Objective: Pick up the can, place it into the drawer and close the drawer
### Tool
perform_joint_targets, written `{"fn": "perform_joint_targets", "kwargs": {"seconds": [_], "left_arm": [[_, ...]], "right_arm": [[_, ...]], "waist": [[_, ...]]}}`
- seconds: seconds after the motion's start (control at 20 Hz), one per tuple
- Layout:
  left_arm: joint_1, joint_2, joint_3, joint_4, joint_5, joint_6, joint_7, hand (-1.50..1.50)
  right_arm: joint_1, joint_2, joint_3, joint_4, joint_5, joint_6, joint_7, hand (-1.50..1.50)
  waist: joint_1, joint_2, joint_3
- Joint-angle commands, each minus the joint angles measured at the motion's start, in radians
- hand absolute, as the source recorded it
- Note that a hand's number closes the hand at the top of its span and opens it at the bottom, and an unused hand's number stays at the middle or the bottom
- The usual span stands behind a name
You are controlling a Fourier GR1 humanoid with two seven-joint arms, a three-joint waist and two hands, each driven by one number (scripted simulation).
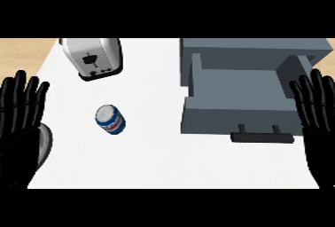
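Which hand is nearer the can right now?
Left. The left hand rests open at the left edge, apart from the can; the right hand rests open at the right edge, beyond the open drawer.

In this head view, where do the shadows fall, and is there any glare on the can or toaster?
Head view: even light on the white counter; the toaster has a pale sheen on its side and a dark rim at its lower edge, maybe shadow; the can shows no glare and hardly any shadow; the open drawer looks flat grey, without glare.

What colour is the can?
Blue, with a white and red band; the head view shows the can best.
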Motion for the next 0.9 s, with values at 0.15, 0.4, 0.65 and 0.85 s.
{"fn": "perform_joint_targets", "kwargs": {"seconds": [0.15,0.4,0.65,0.85], "left_arm": [[-0.043,0.094,0.116,-0.028,0.175,-0.117,0.067,-1.5],[0.055,0.03,0.077,0.092,0.105,-0.011,0.241,-1.5],[0.005,0.081,0.147,-0.009,0.17,0.012,0.427,-1.5],[0.004,0.052,0.129,0.052,0.13,0.002,0.358,-1.5]], "right_arm": [[-0.029,0.031,-0.005,0.018,0.014,-0.021,-0.014,-1.5],[0.033,0.027,-0.097,0.097,-0.014,-0.079,0.147,-1.5],[0.054,0.021,-0.084,-0.001,-0.014,-0.084,0.246,-1.5],[0.078,0.024,-0.115,0.046,-0.017,-0.062,0.187,-1.5]], "waist": [[-0.013,0.015,0.012],[-0.015,0.018,0.013],[-0.015,0.014,0.012],[-0.017,0.015,0.012]]}}
